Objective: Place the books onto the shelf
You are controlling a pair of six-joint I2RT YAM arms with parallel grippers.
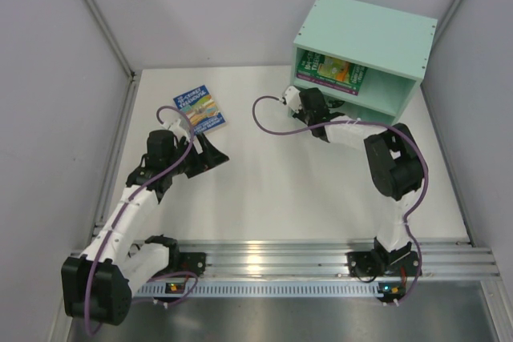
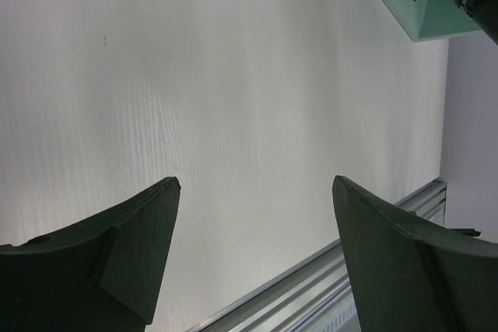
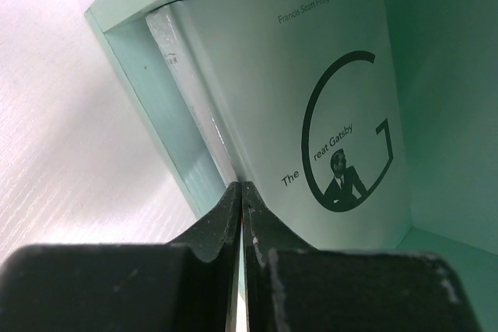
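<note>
Mint-green wood fills the right wrist view. The shelf (image 3: 132, 52) stands at the far right of the table (image 1: 321, 198), and the right gripper (image 3: 243, 196) is at the mouth of its lower compartment. Its two black fingers are pressed flat together with nothing visible between them. Their tips lie at the near corner of a pale book (image 3: 311, 99) titled The Great Gatsby. It sits inside the compartment with its cover facing the camera and one edge just beside a side wall. I cannot tell whether the tips touch it.

In the upper compartment a green book (image 1: 337, 74) is in place. The blue book (image 1: 200, 108) with the yellow picture lies flat on the table, well to the left of the shelf.

The left gripper (image 2: 257, 184) is just on the near side of that blue book. Its fingers (image 2: 132, 246) are spread wide and hold nothing; only bare table shows between them.
</note>
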